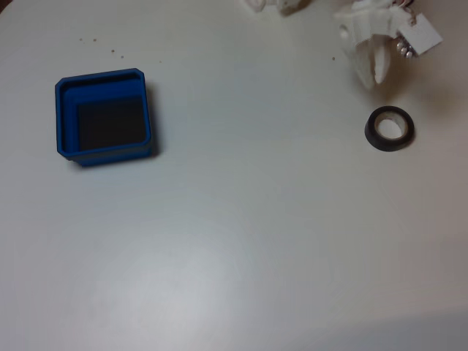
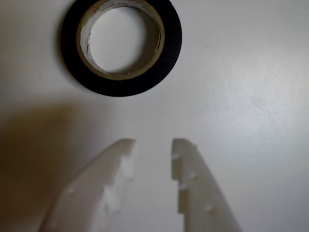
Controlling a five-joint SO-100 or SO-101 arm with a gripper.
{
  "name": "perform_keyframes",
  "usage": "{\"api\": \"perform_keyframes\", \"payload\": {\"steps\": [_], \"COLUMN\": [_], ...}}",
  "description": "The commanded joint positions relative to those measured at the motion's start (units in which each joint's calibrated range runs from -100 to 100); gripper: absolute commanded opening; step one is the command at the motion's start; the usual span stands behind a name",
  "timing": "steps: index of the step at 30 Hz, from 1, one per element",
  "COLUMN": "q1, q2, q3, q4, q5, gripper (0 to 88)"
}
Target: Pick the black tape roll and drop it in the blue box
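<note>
Claw: white, parted slightly, empty, just short of the roll.
Black tape roll: flat on table, well apart from blue box.
Handling: probably light, stiff.
Grip: pinch across one wall through the centre.

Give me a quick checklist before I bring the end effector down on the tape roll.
1. Tape roll lying flat on the table, hole facing up: ok.
2. End effector open with a gap between the fingers: ok, though the gap looks narrower than the roll.
3. End effector holding nothing: ok.
4. Fingers lined up with the roll: not ok; in the wrist view the roll sits ahead and slightly left of the gap.
5. Blue box upright, nothing in it: ok.
6. Height above the table: cannot tell.
</note>
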Motion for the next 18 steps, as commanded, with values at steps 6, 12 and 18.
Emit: {"api": "perform_keyframes", "payload": {"steps": [6, 12, 18], "q1": [0.39, -0.29, -0.19], "q2": [11.15, 22.27, 26.12], "q3": [-19.06, -27.14, -29.75], "q4": [12.75, 13.08, 13.16], "q5": [-4.16, -11.96, -12.13], "gripper": [1.0, 1.0, 1.1]}}
